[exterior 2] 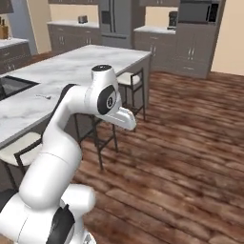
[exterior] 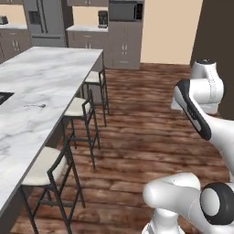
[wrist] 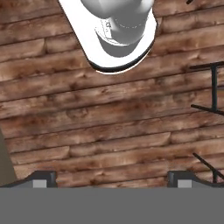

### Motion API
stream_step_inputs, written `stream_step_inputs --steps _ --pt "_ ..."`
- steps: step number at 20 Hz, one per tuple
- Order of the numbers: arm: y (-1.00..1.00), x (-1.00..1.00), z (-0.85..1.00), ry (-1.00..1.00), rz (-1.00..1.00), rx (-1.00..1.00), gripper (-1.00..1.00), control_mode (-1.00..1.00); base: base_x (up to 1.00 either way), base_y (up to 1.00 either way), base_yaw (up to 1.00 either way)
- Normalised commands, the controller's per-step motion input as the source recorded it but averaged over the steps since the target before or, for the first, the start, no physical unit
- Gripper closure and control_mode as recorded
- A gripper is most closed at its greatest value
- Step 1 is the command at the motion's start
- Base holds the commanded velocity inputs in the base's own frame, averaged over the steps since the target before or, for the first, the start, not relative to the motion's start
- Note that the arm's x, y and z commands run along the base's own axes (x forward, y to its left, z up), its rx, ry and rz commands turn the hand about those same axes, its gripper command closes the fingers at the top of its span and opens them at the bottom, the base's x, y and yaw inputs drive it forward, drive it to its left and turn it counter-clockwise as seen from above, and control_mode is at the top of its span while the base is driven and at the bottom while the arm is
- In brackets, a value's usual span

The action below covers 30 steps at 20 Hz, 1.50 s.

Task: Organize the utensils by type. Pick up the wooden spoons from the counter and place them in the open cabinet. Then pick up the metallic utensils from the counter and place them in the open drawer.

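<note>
Three stools (exterior: 84, 107) line the marble bench (exterior: 41, 82), one thin spoon (exterior: 35, 106) on it; plank floor (exterior: 151, 132) beyond. Jaws wide over floor, empty.

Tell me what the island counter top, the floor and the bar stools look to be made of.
White island counter top: polished marble, judging by grey veins. Brown floor: wood planks with grain and knots, matte. Bar stools: thin black frames, probably metal, with pale seats, possibly cushioned.

Even bright rendered light, soft shadows, slight blur.
</note>
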Motion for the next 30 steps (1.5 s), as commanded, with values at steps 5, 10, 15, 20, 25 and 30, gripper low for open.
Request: stream_step_inputs --steps 5,10,15,20,25,30 --pt "0.00 0.00 0.00 0.00 0.00 0.00 -1.00 1.00 0.96 -0.46 0.06" --pt "0.00 0.00 0.00 0.00 0.00 0.00 -1.00 1.00 0.95 -0.41 0.13" --pt "0.00 0.00 0.00 0.00 0.00 0.00 -1.00 1.00 0.91 -0.28 0.33" --pt "0.00 0.00 0.00 0.00 0.00 0.00 -1.00 1.00 0.43 -0.04 0.89" --pt "0.00 0.00 0.00 0.00 0.00 0.00 -1.00 1.00 0.16 0.00 1.00" --pt "0.00 0.00 0.00 0.00 0.00 0.00 -1.00 1.00 0.50 -0.03 0.89"
